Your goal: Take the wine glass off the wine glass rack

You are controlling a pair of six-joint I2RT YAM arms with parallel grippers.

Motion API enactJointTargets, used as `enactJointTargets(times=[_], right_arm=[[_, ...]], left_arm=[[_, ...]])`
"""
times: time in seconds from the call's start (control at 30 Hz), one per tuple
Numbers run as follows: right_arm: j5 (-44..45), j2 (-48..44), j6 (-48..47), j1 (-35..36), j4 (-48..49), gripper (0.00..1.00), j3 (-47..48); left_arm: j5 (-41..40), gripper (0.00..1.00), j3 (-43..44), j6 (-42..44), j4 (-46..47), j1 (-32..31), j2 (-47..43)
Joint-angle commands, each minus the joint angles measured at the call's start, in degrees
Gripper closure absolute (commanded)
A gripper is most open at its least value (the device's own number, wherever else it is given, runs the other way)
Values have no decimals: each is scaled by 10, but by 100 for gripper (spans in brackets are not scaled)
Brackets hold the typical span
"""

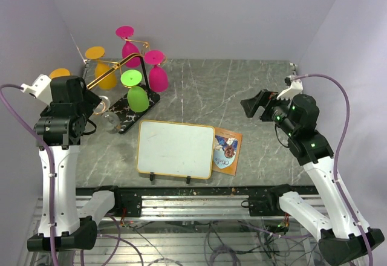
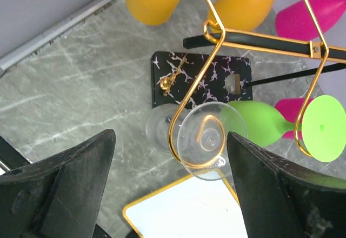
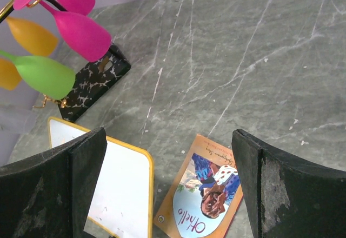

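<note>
Rack [image 1: 128, 120] is found at the table's [image 1: 242, 78] 10 o'clock, its black veined base laid flat on the marble-look top and its gold arms spread out from the black loop. A clear glass [image 1: 109, 120] is hung upside down from the curl of the arm at the rack's 7 o'clock end, foot uppermost and bowl just beside the base. The left gripper [image 2: 172, 146] is held at 9 o'clock of that glass. In the left wrist view its fingers [image 2: 81, 173] are seen spread wide, with the clear glass framed between them and its foot rim close to one finger; whether it is touched cannot be told. Other glasses are hung on the remaining arms: a green glass [image 1: 138, 98] at the rack's middle, pink glasses [image 1: 158, 78] towards 1 o'clock and orange glasses [image 1: 106, 75] towards 11 o'clock. The right gripper [image 1: 257, 104] is held over the table's 3 o'clock, well apart from the rack, its fingers wide apart. A whiteboard [image 1: 175, 149] is laid at the table's 6 o'clock, and a card [image 1: 227, 151] is seen touching its 3 o'clock edge.
</note>
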Motion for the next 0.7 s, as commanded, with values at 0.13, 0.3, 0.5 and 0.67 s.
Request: enactJointTargets(times=[0.13, 0.3, 0.5, 0.67], right_arm=[[21, -8, -11, 11, 13, 0, 1], [25, -9, -10, 12, 13, 0, -3], [31, -10, -5, 12, 12, 0, -4], [30, -13, -2, 11, 12, 0, -6]], left_arm=[[43, 14, -37, -94, -5, 5, -21], [39, 15, -48, -118, -13, 5, -13], [51, 16, -70, -131, 11, 5, -22], [62, 20, -92, -148, 31, 5, -25]])
